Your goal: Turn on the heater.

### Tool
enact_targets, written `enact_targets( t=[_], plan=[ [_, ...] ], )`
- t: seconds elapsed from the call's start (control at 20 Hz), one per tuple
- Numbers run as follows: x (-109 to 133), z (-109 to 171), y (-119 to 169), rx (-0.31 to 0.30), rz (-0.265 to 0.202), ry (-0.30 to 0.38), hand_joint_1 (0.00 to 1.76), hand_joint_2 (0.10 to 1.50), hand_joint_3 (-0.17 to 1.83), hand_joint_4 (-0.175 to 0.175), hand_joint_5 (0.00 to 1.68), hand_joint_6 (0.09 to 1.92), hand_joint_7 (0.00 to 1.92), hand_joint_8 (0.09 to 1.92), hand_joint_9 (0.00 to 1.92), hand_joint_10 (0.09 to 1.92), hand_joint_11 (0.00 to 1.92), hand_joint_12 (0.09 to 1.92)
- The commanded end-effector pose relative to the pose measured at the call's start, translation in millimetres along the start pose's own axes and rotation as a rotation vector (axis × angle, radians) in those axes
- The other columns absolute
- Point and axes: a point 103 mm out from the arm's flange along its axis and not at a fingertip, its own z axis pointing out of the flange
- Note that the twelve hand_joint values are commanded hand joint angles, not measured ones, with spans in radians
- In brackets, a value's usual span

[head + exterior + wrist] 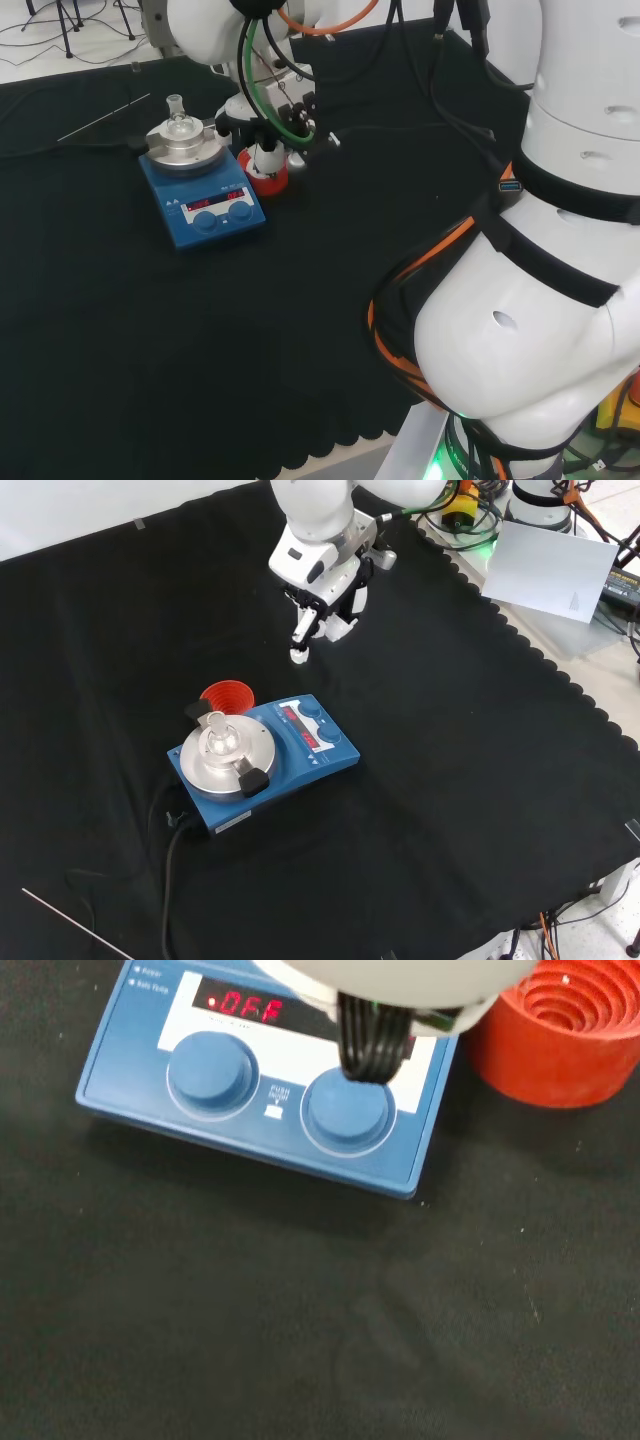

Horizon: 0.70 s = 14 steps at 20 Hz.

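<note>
Black cloth covers most of the bench, scalloped at its near edge, and most of it lies bare. The hand (325,605) hangs over that cloth holding nothing, its fingers (300,640) hanging downward and close together, one reaching lower than the rest, which suggests it is readying to poke rather than grasp. Just off from it in the front view, nearer the camera, sits the blue heater (265,760), its two round knobs (345,1110) facing the hand's side, so the approach looks sensibly chosen. The wrist view looks straight down on those knobs (the red display above them is lit, and I leave its print unread). A clear glass flask (220,738) stands on the heater's round metal plate (195,770), and a red ribbed stand (227,694) sits touching the heater's far side, empty. I judge the press not yet made.
</note>
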Motion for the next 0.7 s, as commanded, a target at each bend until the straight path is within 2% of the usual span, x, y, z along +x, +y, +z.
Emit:
enact_targets(
  t=[0.05, 0.2, 0.45, 0.7],
  plan=[
    [10, 4, 0, 0.049, -0.023, -0.011, 1.33, 0.76, 0.72, -0.061, 0.45, 0.72, 1.62, 1.46, 1.91, 1.00, 1.92, 1.38],
    [17, 3, -1, 0.046, -0.043, -0.008, 1.38, 0.77, 0.76, -0.054, 0.41, 0.74, 1.66, 1.47, 1.92, 1.04, 1.92, 1.44],
    [29, 4, 0, 0.081, -0.069, -0.024, 1.45, 0.73, 0.90, -0.047, 0.34, 0.74, 1.69, 1.47, 1.92, 1.07, 1.92, 1.48],
    [39, 10, 3, 0.131, -0.086, -0.041, 1.46, 0.71, 0.95, -0.043, 0.31, 0.72, 1.70, 1.47, 1.92, 1.07, 1.92, 1.49]
  ],
)
